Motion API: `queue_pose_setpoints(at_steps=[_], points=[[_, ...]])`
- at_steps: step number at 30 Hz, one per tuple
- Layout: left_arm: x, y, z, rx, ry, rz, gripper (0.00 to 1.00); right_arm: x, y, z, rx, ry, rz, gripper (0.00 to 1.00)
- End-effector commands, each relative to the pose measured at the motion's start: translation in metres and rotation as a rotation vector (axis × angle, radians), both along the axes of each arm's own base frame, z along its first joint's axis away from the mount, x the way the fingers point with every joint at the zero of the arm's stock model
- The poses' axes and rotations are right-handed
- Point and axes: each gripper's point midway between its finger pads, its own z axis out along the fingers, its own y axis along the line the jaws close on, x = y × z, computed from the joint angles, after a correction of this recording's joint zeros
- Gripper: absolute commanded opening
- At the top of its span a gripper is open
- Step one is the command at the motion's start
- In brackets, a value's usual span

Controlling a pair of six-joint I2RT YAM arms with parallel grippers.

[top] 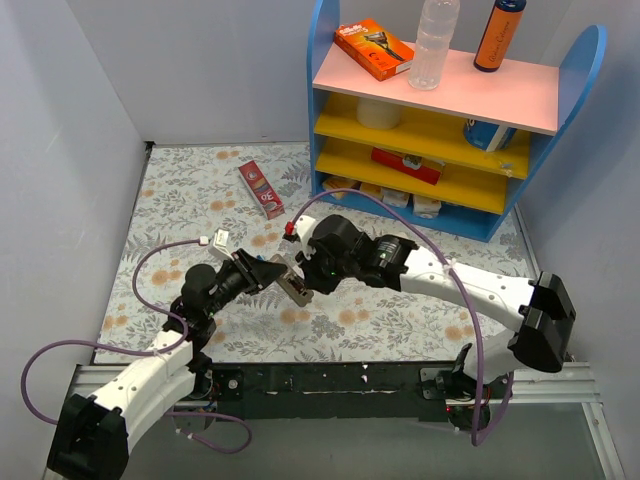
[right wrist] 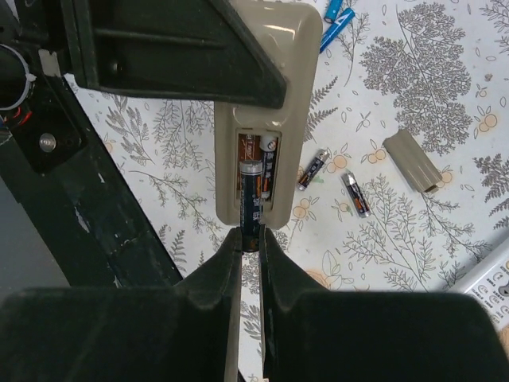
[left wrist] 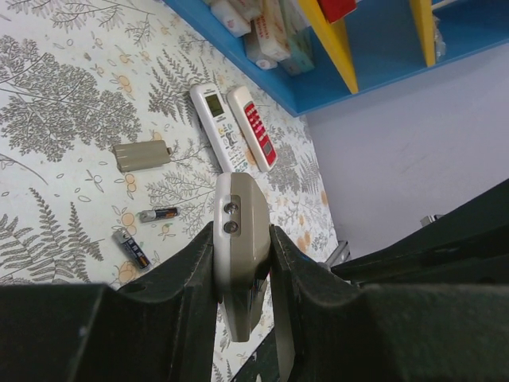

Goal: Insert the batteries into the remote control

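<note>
Top looks down; close wrist views share remote (left wrist: 242, 255).

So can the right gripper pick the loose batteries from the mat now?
Probably not yet: the right gripper is shut on a battery at the compartment of the held remote. The loose batteries themselves lie uncovered.

Floral-clothed table (left wrist: 64, 119) below my arms is carrying: four loose batteries (left wrist: 158, 214), beige cover (left wrist: 141, 155) near them, white remote (left wrist: 219, 127) just beside red-faced remote (left wrist: 253, 127), red box (top: 261, 188), blue shelf unit (top: 400, 215).

Red-faced remote (left wrist: 254, 131) lies on floral cloth (left wrist: 64, 119); clear bottle (top: 435, 45) tops blue shelf (top: 590, 65).
</note>
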Motion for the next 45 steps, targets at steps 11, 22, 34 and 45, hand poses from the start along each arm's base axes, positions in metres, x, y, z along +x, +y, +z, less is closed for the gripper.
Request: queue_pose_setpoints(at_steps=[11, 22, 34, 45], points=[[-0.003, -0.004, 0.029, -0.153, -0.082, -0.015, 0.00, -0.008, 0.011, -0.007, -0.135, 0.122, 0.008, 0.01], [-0.008, -0.007, 0.034, -0.177, -0.109, -0.041, 0.00, -0.008, 0.017, -0.012, -0.198, 0.151, 0.027, 0.01], [-0.016, -0.012, 0.037, -0.218, -0.110, -0.075, 0.00, -0.002, 0.034, 0.000, -0.150, 0.117, 0.031, 0.02], [-0.019, -0.010, 0.028, -0.271, -0.043, -0.059, 0.00, -0.001, 0.031, 0.012, -0.119, 0.075, 0.041, 0.25]])
